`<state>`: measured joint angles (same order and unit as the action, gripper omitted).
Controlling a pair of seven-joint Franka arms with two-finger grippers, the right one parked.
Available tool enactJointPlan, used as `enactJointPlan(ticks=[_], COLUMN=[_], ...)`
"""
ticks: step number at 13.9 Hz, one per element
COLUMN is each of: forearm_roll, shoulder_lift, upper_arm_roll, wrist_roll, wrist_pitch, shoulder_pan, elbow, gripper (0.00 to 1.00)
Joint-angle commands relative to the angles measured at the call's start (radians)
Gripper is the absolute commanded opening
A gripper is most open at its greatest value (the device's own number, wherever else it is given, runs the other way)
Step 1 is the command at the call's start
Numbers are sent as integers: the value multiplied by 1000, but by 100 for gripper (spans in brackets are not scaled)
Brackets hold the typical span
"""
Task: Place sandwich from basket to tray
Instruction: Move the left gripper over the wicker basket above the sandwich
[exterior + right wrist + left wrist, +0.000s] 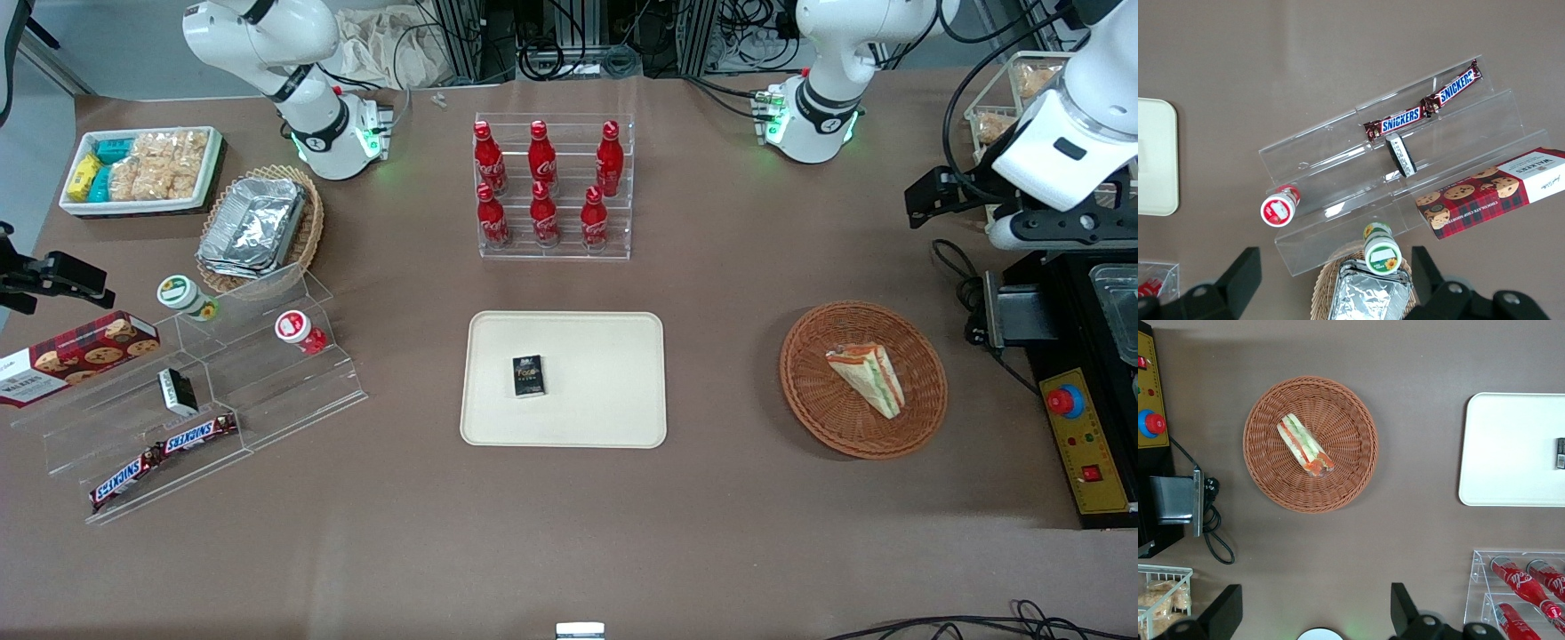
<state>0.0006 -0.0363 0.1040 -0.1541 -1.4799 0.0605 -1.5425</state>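
The sandwich [867, 378], a pale wedge with red and green filling in clear wrap, lies in the round reddish-brown wicker basket [818, 404] toward the working arm's end of the table. The cream tray [605, 404] lies at the table's middle with a small black box [528, 375] on it. My left gripper [923, 200] hangs high above the table, farther from the front camera than the basket. In the left wrist view it [1315, 610] is open and empty, well apart from the sandwich [1305, 445], the basket [1351, 477] and the tray [1511, 453].
A clear rack of red cola bottles [551, 187] stands farther from the front camera than the tray. A black control box with a red button [1080, 444] and cables [956, 267] lie beside the basket. Acrylic steps with snacks [204, 382] stand toward the parked arm's end.
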Motion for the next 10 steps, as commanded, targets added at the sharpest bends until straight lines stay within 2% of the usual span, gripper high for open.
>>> enactJointPlan(ticks=[1,6,10], forearm_roll=[-14,-13,-16], shoulder_lift=[9,19,44], upper_arm_roll=[-9,-7,-7], wrist_roll=[-5,-44,-194], wrist_pitch=[32,32,20], shoulder_pan=[9,7,5], elbow=[27,22,19], gripper=[100,100,100])
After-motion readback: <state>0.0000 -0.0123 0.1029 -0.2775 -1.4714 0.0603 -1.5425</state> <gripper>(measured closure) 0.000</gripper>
